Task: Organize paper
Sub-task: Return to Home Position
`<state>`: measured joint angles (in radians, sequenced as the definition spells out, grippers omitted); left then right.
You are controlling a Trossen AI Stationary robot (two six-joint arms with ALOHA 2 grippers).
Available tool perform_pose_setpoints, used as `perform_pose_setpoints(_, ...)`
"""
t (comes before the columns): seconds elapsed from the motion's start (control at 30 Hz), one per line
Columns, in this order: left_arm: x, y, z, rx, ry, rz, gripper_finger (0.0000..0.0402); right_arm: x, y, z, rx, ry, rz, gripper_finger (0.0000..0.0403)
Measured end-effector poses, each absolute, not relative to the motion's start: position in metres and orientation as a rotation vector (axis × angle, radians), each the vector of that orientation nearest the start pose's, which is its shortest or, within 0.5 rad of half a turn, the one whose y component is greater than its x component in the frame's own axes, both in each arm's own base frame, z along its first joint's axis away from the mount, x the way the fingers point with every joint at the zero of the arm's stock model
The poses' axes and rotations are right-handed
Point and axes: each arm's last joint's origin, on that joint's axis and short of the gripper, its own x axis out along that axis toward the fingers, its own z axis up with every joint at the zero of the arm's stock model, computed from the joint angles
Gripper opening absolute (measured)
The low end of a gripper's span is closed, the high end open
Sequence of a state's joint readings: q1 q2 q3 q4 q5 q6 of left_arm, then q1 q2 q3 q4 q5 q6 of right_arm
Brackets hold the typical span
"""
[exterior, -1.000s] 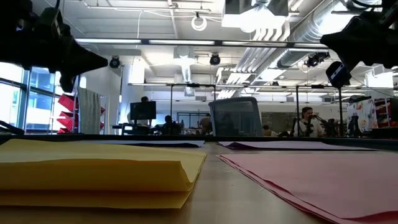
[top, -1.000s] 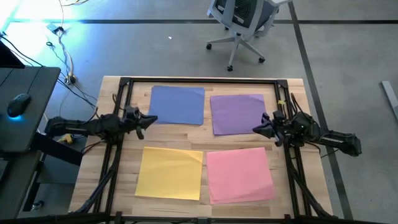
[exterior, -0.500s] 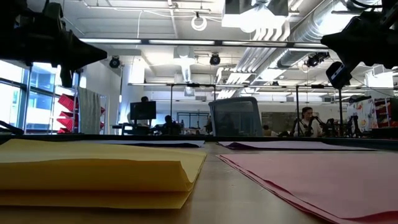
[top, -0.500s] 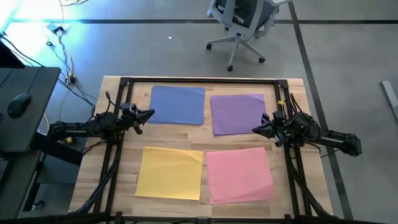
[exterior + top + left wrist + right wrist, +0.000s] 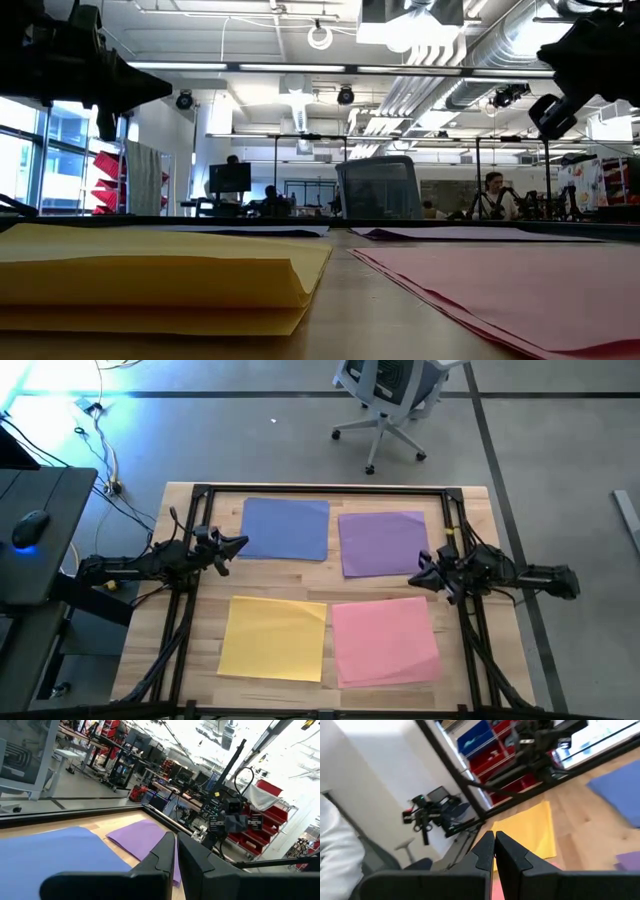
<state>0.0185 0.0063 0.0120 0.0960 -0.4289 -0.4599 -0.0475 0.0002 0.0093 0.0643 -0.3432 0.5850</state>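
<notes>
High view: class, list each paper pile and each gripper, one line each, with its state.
blue paper, flat on table.
purple paper, flat on table.
yellow paper, flat on table.
pink paper, flat, edges slightly fanned.
left gripper, shut, empty, raised.
right gripper, shut, empty, raised.

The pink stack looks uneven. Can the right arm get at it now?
Probably yes: the right gripper, shut and empty, hangs near a far corner of the pink paper, nothing between.
</notes>
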Motion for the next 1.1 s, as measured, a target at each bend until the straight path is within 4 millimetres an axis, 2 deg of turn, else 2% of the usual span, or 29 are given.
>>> perform_pose_setpoints(0.2, 0.094, 0.0138, 0.176, -0.472, -0.201, 0.417, 0.0, 0.0953, 0.0089, 0.1726, 0.575, 0.03, 0.347, 0.0)
perform_pose_setpoints(0.43, 0.094, 0.0138, 0.176, -0.472, -0.2, 0.417, 0.0, 0.0964, 0.0059, 0.1732, 0.014, -0.076, 0.186, 0.0)
perform_pose_setpoints(0.63, 0.094, 0.0138, 0.176, -0.472, -0.2, 0.417, 0.0, 0.0967, 0.0052, 0.1705, -0.212, -0.067, 0.158, 0.0)
perform_pose_setpoints(0.73, 0.094, 0.0138, 0.176, -0.472, -0.2, 0.417, 0.0, 0.097, 0.0051, 0.1702, -0.228, -0.064, 0.158, 0.0)
perform_pose_setpoints(1.1, 0.094, 0.0138, 0.1761, -0.472, -0.2, 0.417, 0.0, 0.0975, 0.0052, 0.1695, -0.106, -0.045, 0.163, 0.0)
